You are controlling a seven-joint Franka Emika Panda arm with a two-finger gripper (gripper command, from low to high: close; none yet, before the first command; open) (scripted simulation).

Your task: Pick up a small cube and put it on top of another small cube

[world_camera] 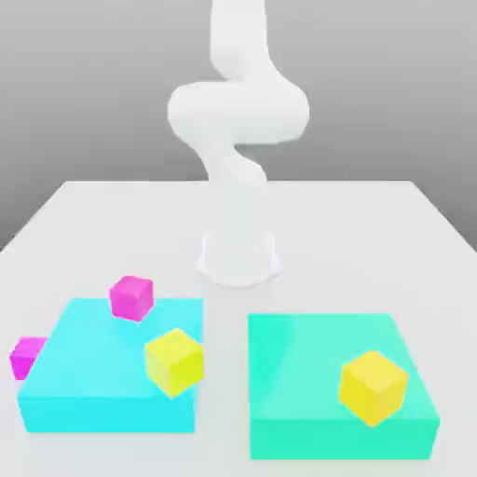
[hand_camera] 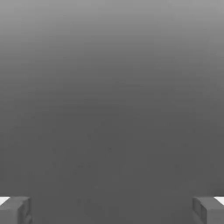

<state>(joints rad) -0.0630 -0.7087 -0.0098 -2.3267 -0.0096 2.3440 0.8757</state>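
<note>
The gripper [hand_camera: 112, 211] is spread wide and empty, ready to receive a cube. One pink cube [world_camera: 131, 298] sits on the cyan block [world_camera: 112, 415], toward its far side; the other pink cube [world_camera: 28, 358] is by its left side, perhaps leaving both reachable from above.

Your robot's arm [world_camera: 238, 112] is white, nearly all over. It looks smooth and round, like fat pipes joined together. One big part is wide, with soft round ends. Below it, the arm gets thinner and has a bend in it. At the bottom you have a wide white foot [world_camera: 238, 256] on the table [world_camera: 326, 224]. Your robot's jaws [hand_camera: 112, 212] have two dark grey tips with blocky shapes and straight edges.
</note>
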